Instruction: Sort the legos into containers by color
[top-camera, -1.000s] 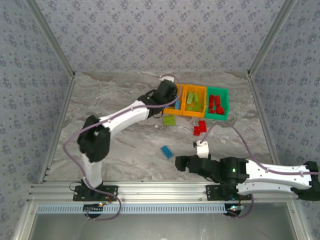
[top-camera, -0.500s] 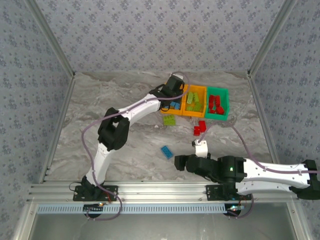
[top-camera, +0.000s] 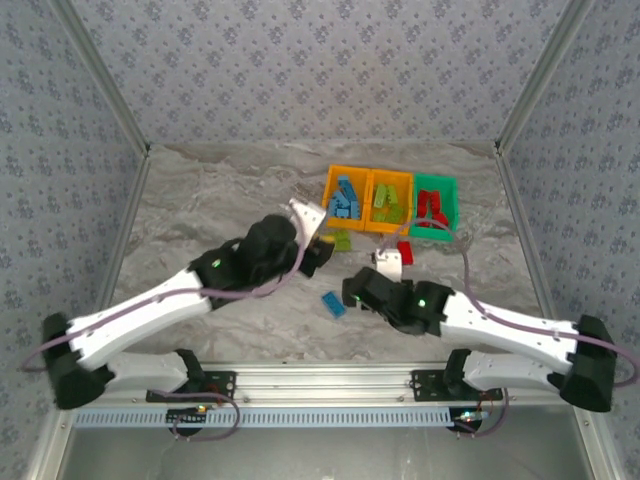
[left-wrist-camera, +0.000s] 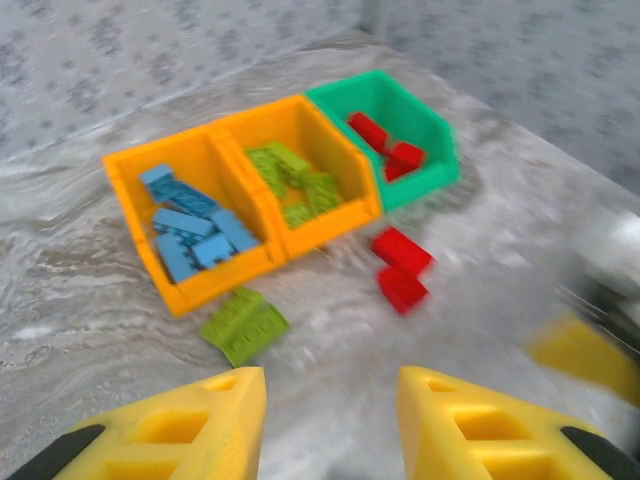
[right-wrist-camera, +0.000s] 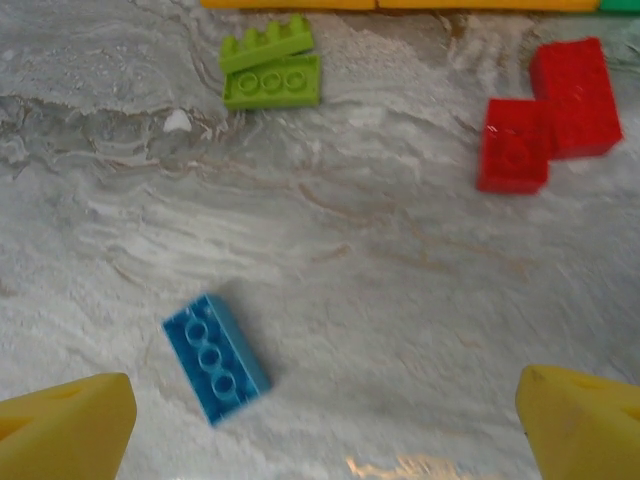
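**Blue brick** (right-wrist-camera: 215, 358): lies flat on the table (top-camera: 220, 200), studs down. Its long axis runs 11 to 5 in the right wrist view. There is bare marble on all four sides and nothing touches it. In the top view it sits in the near half of the table, between the two arms.

**Right gripper** (right-wrist-camera: 325, 400): the fingers are spread wide with nothing between them. The blue brick lies just inside the finger at the lower left of the wrist view. In the top view the gripper is just beside the brick, at its 3 o'clock.

**Left gripper** (left-wrist-camera: 330, 380): the fingers stand a narrow gap apart and hold nothing. It faces the bins, with the green pair (right-wrist-camera: 270, 72) ahead at 11 o'clock.

**Green pair:** one brick lies flat, studs down, with its long axis 9 to 3. The second leans on edge against the first brick's far side. Both rest near the front of the left bin (left-wrist-camera: 215, 280).

**Red pair** (right-wrist-camera: 515, 150): two bricks touch at a corner, at 2 o'clock from the blue brick and well apart from it. Open table lies between the red pair and the blue brick.

**Bins:** the row runs 9 to 3 with walls touching (one colour per bin).
- Left bin: blue bricks.
- Middle bin (left-wrist-camera: 325, 228): green bricks.
- Green bin (left-wrist-camera: 420, 185): red bricks.

A rail (top-camera: 320, 380) borders the near edge of the table.
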